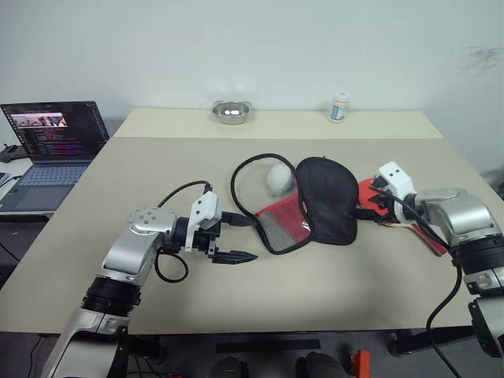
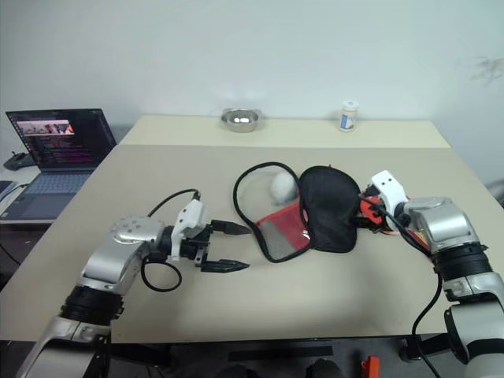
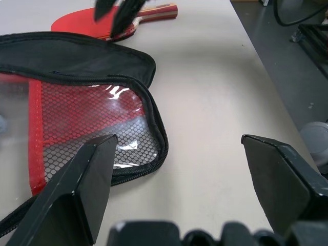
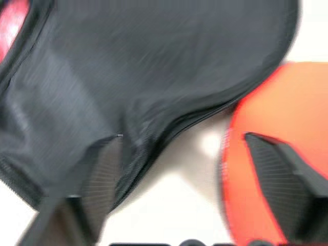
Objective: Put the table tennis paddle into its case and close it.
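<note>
Left gripper (image 1: 235, 238) hovers over the worktop's near-left area, fingers spread wide, nothing between them, tips pointing at the near corner of the case (image 1: 311, 206). Case lies mid-worktop, unzipped: red mesh half flat on the surface, black flap (image 3: 77, 59) folded up and over toward the right, zip edge trailing in a loop toward the far edge. Something pale and rounded (image 1: 278, 178) sits inside that loop; cannot tell what it is. Table tennis paddle (image 3: 110, 20) lies flat right of the case, red face just beside or slightly under the flap's edge, handle pointing at the worktop's right edge. Right gripper (image 4: 179, 154) sits over that junction, fingers apart, one over black fabric and one over the red face, pinching neither. Risks as I read it: closing here likely catches the flap together with the blade, or just fabric, and drags the case. Paddle lies flat, so a pinch on the face has no edge to bite; handle is the better target. Case is soft and unanchored; pushing the blade in without the left gripper holding the mouth could slide or collapse it. Steel bowl (image 1: 231, 112) and small white bottle (image 1: 339, 107) at the far edge are well apart, no concern.
</note>
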Robot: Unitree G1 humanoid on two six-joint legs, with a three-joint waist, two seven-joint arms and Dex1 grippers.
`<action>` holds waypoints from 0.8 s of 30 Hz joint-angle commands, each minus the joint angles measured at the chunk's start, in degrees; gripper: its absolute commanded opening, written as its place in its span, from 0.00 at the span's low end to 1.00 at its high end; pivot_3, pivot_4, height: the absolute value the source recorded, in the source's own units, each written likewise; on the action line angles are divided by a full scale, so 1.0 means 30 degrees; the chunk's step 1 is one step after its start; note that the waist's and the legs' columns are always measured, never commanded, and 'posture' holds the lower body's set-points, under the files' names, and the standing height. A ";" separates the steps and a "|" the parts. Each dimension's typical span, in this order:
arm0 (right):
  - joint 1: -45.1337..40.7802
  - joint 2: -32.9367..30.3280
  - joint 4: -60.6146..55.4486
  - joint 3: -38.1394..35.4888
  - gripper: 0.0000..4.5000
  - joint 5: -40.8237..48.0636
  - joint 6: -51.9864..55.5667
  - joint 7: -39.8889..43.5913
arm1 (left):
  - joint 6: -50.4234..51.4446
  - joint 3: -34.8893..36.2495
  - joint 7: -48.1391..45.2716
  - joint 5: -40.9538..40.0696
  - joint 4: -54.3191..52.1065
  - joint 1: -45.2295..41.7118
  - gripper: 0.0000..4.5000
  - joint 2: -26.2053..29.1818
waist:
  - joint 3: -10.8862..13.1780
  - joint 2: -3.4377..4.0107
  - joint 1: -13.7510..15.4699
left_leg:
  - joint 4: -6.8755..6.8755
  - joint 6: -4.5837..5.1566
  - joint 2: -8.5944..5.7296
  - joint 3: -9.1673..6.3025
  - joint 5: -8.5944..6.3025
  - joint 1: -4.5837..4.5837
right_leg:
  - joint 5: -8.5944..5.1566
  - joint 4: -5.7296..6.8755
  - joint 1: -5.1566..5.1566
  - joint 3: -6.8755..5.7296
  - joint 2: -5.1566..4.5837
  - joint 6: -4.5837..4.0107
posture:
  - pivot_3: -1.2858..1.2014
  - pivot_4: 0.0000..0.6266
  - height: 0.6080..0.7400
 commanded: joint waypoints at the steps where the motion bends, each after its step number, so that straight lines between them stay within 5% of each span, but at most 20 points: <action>1: 0.1317 -0.1239 -0.3508 -0.2324 0.99 0.0712 0.0290 0.0090 | 0.0009 0.0001 -0.0071 -0.0139 -0.0339 -0.0535 0.94 -0.0045 | 0.0002 0.0003 0.0095 | -0.0001 0.0000 0.0000 -0.0002 0.0000 -0.0006 | 0.0000 -0.0008 -0.0001 -0.0003 0.0000 0.0001 | 0.52 0.24 1.00; 8: 0.6057 -0.2087 -0.7783 -0.6460 0.99 0.2359 0.2754 -0.0538 | 0.0286 -0.0290 0.0189 -0.0096 -0.0061 -0.1562 0.94 -0.0581 | 0.0000 0.0001 0.0370 | 0.0012 0.0000 0.0001 0.0001 0.0000 0.0006 | 0.0002 -0.0002 0.0010 0.0003 0.0000 0.0004 | 0.52 0.24 1.00; 12: 0.7385 -0.2049 -0.6461 -0.8112 0.99 0.2454 0.2893 -0.1141 | 0.0712 -0.0717 0.0359 0.0160 0.0100 -0.2533 0.94 -0.1156 | -0.0001 0.0000 0.0447 | 0.0020 0.0001 -0.0012 0.0003 0.0001 0.0013 | 0.0003 0.0003 0.0020 0.0004 0.0001 0.0007 | 0.52 0.24 1.00; 24: 0.4412 -0.1878 0.3272 -0.5423 0.99 0.0047 -0.2136 -0.0329 | -0.0186 -0.1254 -0.0064 0.0655 0.1534 -0.3369 0.94 -0.1918 | 0.0004 0.0011 0.0289 | 0.0014 0.0003 -0.0011 0.0019 0.0001 0.0029 | 0.0003 -0.0001 0.0010 0.0030 0.0045 0.0009 | 0.52 0.24 1.00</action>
